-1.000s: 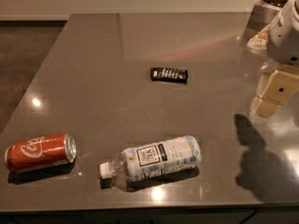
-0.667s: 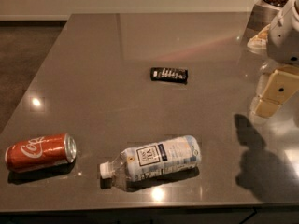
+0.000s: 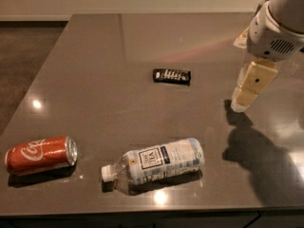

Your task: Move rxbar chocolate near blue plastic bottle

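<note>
The rxbar chocolate (image 3: 172,75) is a small black wrapper with white lettering, lying flat near the middle of the grey table (image 3: 118,103). The blue plastic bottle (image 3: 156,164) is clear with a white cap and a white and pale blue label. It lies on its side near the front edge, cap to the left. My gripper (image 3: 243,99) hangs over the table's right side, to the right of the bar and a little nearer the front. It holds nothing that I can see.
A red soda can (image 3: 40,154) lies on its side at the front left, left of the bottle. The arm's shadow (image 3: 256,151) falls on the table at the front right. The floor lies beyond the table's left edge.
My gripper and arm have moved left, closer to the rxbar chocolate. The bar, bottle and can have not moved.
</note>
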You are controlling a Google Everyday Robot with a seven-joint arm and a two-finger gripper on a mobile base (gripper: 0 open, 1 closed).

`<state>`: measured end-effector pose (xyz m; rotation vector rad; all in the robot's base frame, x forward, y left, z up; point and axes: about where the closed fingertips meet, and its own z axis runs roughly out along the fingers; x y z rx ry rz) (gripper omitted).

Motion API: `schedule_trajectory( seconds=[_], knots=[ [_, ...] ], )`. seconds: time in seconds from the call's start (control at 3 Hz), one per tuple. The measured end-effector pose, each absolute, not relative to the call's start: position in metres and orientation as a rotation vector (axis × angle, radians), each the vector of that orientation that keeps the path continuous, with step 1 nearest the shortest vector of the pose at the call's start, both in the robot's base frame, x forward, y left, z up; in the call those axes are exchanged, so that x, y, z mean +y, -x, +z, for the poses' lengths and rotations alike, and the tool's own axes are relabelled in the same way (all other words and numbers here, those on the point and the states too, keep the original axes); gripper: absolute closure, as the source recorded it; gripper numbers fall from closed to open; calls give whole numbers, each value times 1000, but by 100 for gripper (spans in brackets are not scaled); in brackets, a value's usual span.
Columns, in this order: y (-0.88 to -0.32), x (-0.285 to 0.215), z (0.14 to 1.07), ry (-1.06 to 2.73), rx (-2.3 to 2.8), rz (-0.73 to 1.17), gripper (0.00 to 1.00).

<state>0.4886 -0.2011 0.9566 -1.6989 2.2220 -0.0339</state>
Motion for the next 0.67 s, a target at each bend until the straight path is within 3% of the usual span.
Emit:
schedule_trajectory(
  seconds=[0.67],
  knots=[
    [-561, -157, 917, 1694, 2221, 87, 0]
  ],
)
